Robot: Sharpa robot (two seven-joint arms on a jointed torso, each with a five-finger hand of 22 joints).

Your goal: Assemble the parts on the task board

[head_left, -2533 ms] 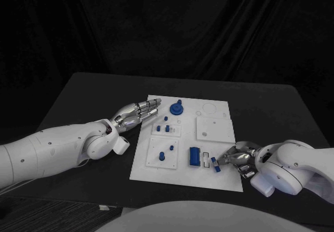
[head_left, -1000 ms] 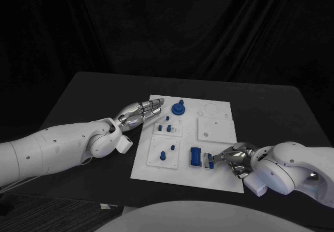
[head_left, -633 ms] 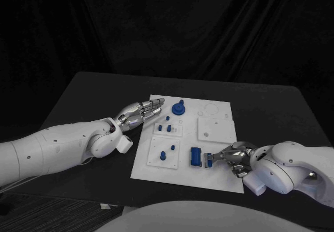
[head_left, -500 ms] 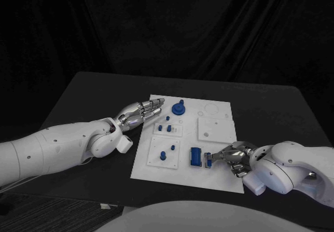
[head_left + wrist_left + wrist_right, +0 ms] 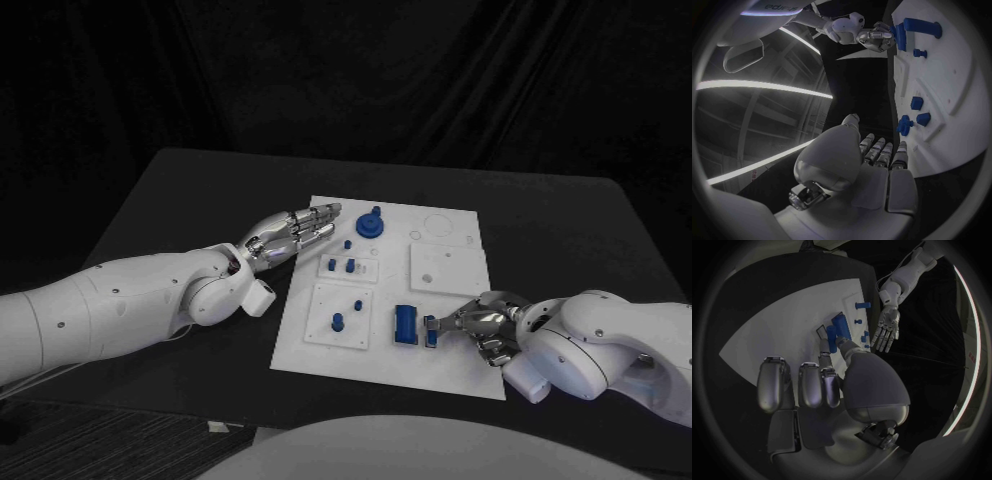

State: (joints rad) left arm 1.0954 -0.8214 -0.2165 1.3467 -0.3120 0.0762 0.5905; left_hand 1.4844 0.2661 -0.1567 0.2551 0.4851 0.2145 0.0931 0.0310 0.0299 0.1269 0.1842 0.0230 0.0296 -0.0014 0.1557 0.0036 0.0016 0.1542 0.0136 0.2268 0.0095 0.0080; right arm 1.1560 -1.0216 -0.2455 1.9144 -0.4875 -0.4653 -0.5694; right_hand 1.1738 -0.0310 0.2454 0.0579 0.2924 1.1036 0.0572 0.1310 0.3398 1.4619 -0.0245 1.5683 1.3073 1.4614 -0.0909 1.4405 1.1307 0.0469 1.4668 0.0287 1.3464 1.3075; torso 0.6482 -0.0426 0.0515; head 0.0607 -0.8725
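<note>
The white task board (image 5: 447,265) lies in the middle of the black table. My right hand (image 5: 486,326) is at its near right corner and pinches a small blue block (image 5: 433,331) between thumb and finger. The block sits right beside a longer blue block (image 5: 407,324). In the head view a small gap parts the pinched block (image 5: 832,333) from the longer block (image 5: 841,322). My left hand (image 5: 289,232) lies flat with fingers straight at the board's far left edge and holds nothing. A round blue knob (image 5: 368,224) stands just past its fingertips.
Two small blue pegs (image 5: 342,265) stand in the board's left middle plate and two more pegs (image 5: 336,321) in the near left plate. A raised white square plate (image 5: 447,266) lies on the right side. Bare black table surrounds the board.
Since 2.5 s ago my right hand has carried the small blue block leftward to the longer block's side. In the last half second it barely shifts. The left hand stays still.
</note>
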